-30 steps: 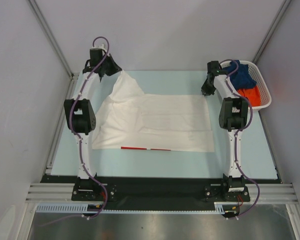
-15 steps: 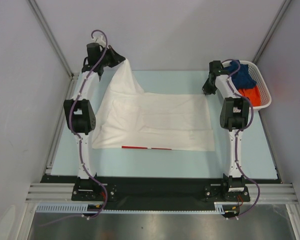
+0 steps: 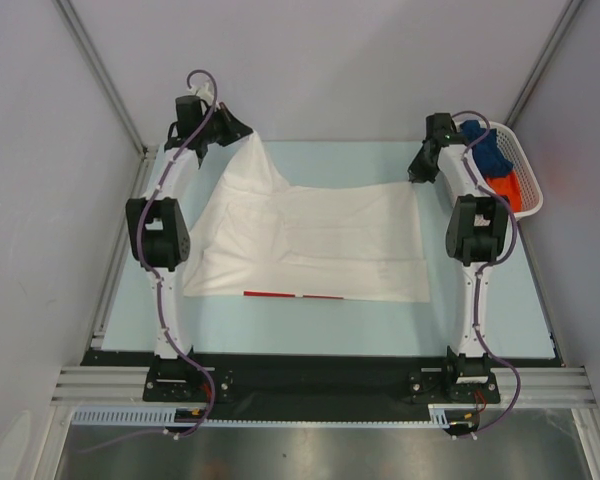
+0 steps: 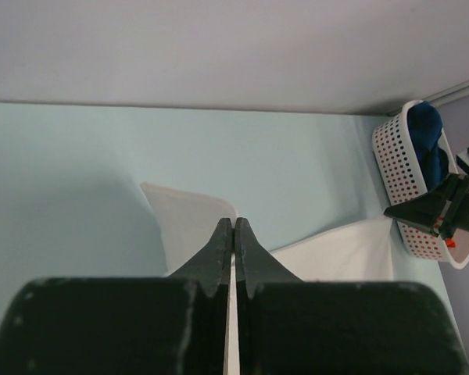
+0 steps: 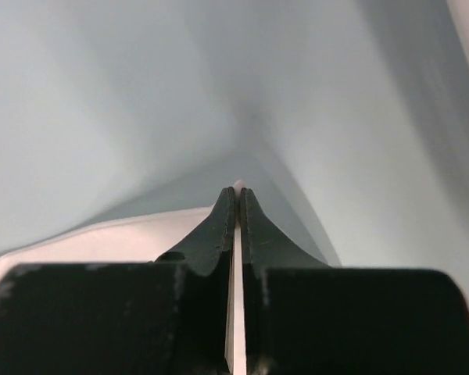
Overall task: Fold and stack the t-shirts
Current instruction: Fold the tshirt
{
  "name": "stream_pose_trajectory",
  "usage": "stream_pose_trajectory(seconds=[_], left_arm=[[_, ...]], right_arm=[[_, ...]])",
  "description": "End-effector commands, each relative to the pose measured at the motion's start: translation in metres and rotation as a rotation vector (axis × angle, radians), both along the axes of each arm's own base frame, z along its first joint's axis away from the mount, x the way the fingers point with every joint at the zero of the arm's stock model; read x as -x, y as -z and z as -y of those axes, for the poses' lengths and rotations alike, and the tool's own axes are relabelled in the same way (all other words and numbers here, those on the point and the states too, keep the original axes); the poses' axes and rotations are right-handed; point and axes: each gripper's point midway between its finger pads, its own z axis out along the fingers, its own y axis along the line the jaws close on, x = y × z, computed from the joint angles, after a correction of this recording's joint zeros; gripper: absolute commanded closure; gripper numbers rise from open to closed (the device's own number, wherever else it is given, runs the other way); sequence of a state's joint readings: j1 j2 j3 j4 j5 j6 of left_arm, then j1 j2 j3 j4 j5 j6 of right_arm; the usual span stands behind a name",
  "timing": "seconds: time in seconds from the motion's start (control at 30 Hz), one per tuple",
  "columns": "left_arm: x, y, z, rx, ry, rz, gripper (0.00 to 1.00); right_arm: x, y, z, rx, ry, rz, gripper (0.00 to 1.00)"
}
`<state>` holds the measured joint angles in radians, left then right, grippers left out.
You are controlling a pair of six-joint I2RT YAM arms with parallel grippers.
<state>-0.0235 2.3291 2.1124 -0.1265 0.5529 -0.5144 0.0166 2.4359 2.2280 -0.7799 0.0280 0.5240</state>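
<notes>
A white t-shirt (image 3: 320,240) lies spread on the pale blue table (image 3: 310,325), with a thin red strip of print along its near edge. My left gripper (image 3: 244,135) is shut on the shirt's far-left corner and holds it raised, so the cloth hangs in a peak. In the left wrist view white cloth (image 4: 189,226) runs between the closed fingers of the left gripper (image 4: 234,223). My right gripper (image 3: 418,177) is shut on the far-right corner. The right wrist view shows the right gripper (image 5: 239,191) pinching a thin white edge of the shirt (image 5: 102,238). Dark blue (image 3: 485,148) and orange (image 3: 506,190) t-shirts lie in the basket.
A white plastic lattice basket (image 3: 529,172) stands at the table's far right, close behind the right arm; it also shows in the left wrist view (image 4: 410,183). Grey walls enclose the table at the back and sides.
The right gripper shut on the shirt's far-right corner and shifted slightly back. The left gripper raised its corner a little and moved it right.
</notes>
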Motion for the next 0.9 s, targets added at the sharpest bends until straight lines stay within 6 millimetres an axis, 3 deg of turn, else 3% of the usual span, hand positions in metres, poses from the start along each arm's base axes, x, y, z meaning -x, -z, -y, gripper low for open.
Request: stream_pose_trajectory(seconds=[0.0, 0.23, 0.27, 0.33, 0.37, 0.43, 0.47, 0.53, 0.63, 0.77, 0.87], left_arm=[[0.018, -0.075, -0.003, -0.034, 0.026, 0.15, 1.0], [0.04, -0.087, -0.004, -0.064, 0.043, 0.162, 1.0], [0.044, -0.082, -0.004, -0.067, 0.046, 0.145, 1.0], [0.054, -0.093, -0.006, -0.08, 0.042, 0.163, 1.0], [0.059, -0.083, -0.007, -0.085, 0.038, 0.141, 1.0], [0.071, -0.096, -0.011, -0.103, 0.027, 0.168, 1.0], [0.076, -0.09, -0.013, -0.105, 0.027, 0.153, 1.0], [0.086, -0.098, -0.015, -0.102, 0.032, 0.16, 1.0], [0.098, -0.095, -0.016, -0.116, 0.037, 0.134, 1.0], [0.12, -0.099, -0.018, -0.12, 0.024, 0.123, 1.0], [0.132, -0.09, -0.019, -0.122, 0.017, 0.094, 1.0]], right_arm=[[0.007, -0.046, 0.0, -0.015, -0.001, 0.057, 1.0], [0.031, -0.05, 0.002, -0.014, 0.001, 0.003, 1.0], [0.033, -0.05, 0.002, -0.013, 0.001, -0.005, 1.0], [0.041, -0.051, 0.002, -0.016, 0.003, -0.026, 1.0], [0.045, -0.049, 0.003, -0.014, 0.002, -0.038, 1.0], [0.05, -0.056, 0.003, -0.01, 0.005, -0.031, 1.0], [0.056, -0.051, 0.002, -0.013, 0.005, -0.049, 1.0], [0.063, -0.058, 0.001, -0.019, 0.007, -0.043, 1.0], [0.078, -0.053, 0.002, -0.02, 0.008, -0.078, 1.0], [0.097, -0.064, 0.002, -0.02, 0.008, -0.078, 1.0], [0.108, -0.064, -0.002, -0.038, -0.008, -0.093, 1.0]])
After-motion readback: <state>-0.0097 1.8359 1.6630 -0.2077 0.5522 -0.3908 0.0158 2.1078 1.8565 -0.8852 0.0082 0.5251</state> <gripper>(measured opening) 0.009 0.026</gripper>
